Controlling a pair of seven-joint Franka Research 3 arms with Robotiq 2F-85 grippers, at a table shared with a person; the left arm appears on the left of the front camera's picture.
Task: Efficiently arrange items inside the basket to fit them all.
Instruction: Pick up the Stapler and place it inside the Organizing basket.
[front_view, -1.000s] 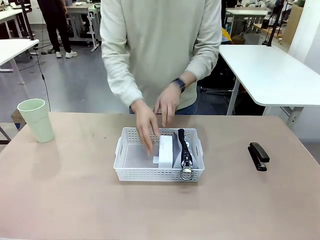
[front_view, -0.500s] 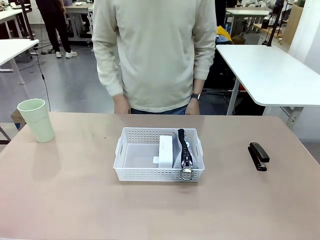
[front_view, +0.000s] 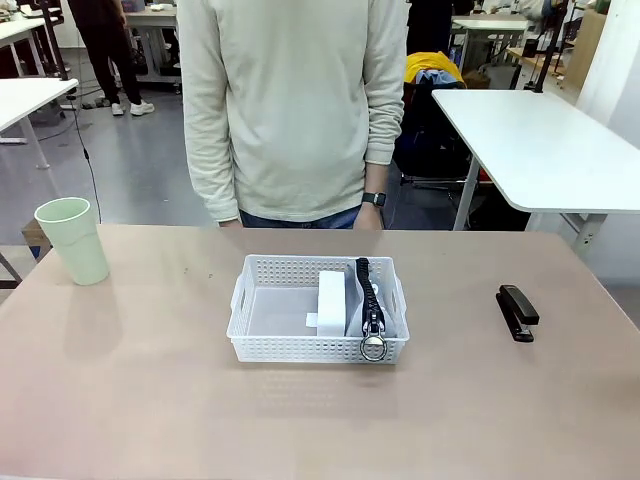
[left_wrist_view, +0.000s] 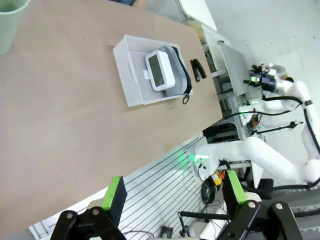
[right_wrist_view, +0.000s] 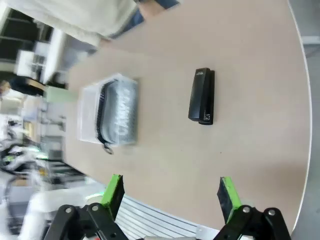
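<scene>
Basket (front_view: 300, 348) sits mid-worktop (front_view: 150, 400) with white box (front_view: 332, 298) and grey pouch (front_view: 366, 302) packed right, left half free; stapler (front_view: 517, 312) and green cup (front_view: 74, 240) not yet in; left end effector (left_wrist_view: 174, 186) and right end effector (right_wrist_view: 170, 186) spread, empty.

Bright even light, soft shadows; right wrist view's left side blurred, perhaps motion.
</scene>
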